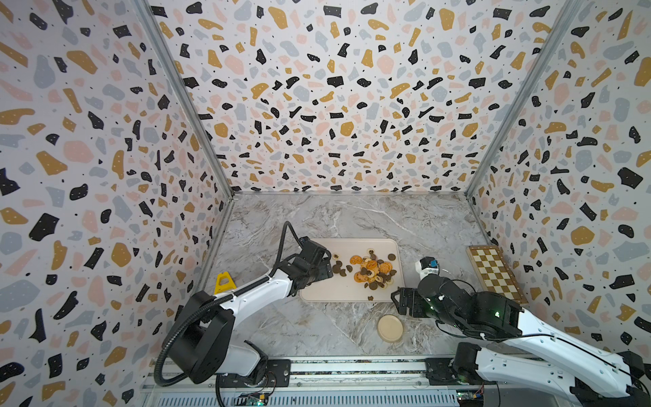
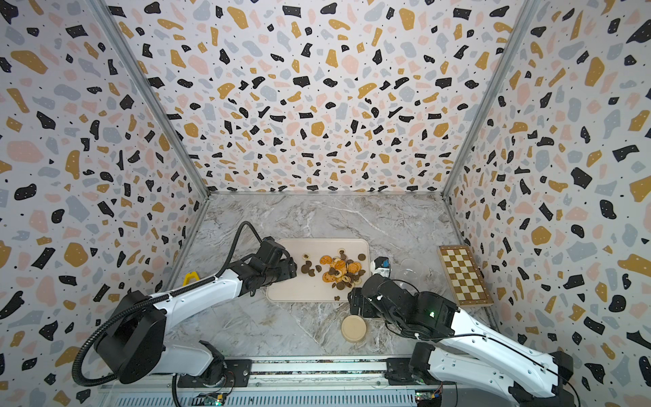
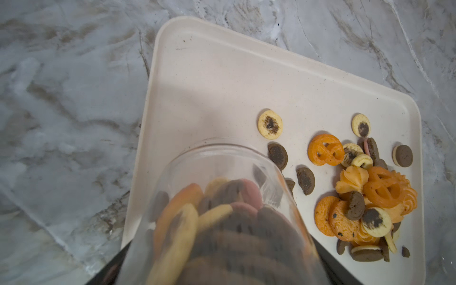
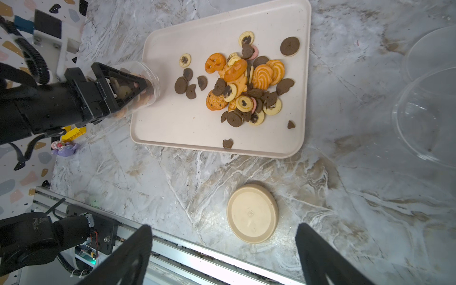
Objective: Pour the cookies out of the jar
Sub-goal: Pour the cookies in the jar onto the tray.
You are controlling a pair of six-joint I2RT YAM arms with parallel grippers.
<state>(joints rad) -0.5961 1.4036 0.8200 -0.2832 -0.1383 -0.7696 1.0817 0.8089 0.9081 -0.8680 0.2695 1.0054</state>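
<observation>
Jar (image 3: 222,197): clear, tipped, mouth over the tray (image 4: 172,128) edge, gripped by left hand (image 4: 138,86).
Cookies (image 4: 244,81): heaped on tray; more inside jar.
Right hand (image 4: 224,229): open, empty, above bench (image 4: 345,197).
Advice: tilt steeper, mouth inside rim.

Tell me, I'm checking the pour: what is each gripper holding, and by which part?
The left gripper clamps the clear jar around its body, behind the mouth. The right gripper is open, holding nothing.
</observation>
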